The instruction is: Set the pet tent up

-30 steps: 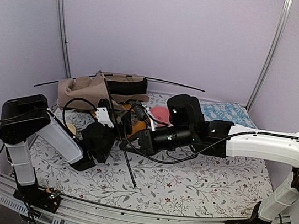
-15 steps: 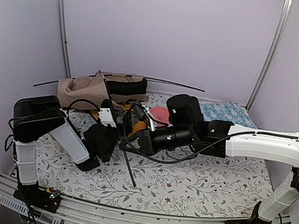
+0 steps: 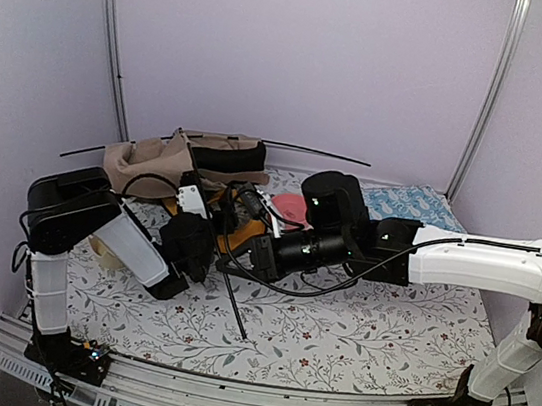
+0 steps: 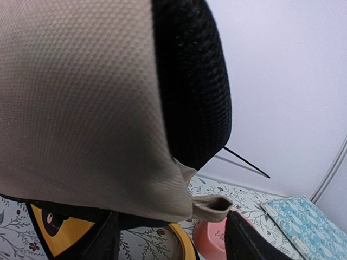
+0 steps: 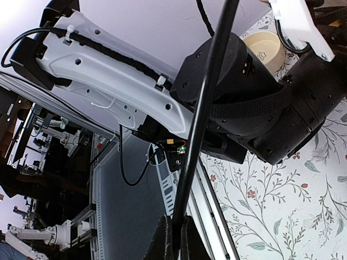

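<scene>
Top external view shows one pet tent (image 3: 161,159) slumped at upper left on the desk (image 3: 365,327). The right end effector (image 5: 176,230) pinches one black pole (image 5: 201,103) of two, probably to steady the frame. The left end effector (image 4: 172,238) is spread around the tent's canvas corner, likely to grip it.

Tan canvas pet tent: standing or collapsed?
Collapsed. The tan canvas pet tent lies as a crumpled heap at the back left, thin black poles jutting sideways, holding some of its fabric up.
</scene>
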Available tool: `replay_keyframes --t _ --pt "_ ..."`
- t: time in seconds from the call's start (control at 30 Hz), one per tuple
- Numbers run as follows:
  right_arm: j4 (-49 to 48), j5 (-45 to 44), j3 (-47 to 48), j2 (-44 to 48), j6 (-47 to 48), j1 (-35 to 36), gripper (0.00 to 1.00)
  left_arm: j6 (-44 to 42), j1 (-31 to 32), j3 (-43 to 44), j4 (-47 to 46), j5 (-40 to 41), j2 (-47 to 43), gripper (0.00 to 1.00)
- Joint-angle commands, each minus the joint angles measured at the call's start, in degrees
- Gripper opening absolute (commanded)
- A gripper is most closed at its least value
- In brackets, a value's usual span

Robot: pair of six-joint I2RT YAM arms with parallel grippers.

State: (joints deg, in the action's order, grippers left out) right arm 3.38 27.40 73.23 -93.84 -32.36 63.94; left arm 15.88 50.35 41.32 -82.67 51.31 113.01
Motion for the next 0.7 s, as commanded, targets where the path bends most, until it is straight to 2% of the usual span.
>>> replay_keyframes --t 0.0,0.23,0.67 --pt "-4.06 -1.9 1.7 -0.46 1.78 -1.01 0.0 4.57 -1.29 1.18 3.57 0.88 -2.39 0.64" --pt "-4.0 -2.06 1.16 -0.31 1.64 -1.01 0.0 8.68 -1.98 -0.24 4.46 -0.31 -3.4 0.49" --pt "-5.13 -1.89 0.92 -0.54 1.47 -0.9 0.0 4.9 -1.9 -9.3 -7.9 -7.91 -5.33 0.16"
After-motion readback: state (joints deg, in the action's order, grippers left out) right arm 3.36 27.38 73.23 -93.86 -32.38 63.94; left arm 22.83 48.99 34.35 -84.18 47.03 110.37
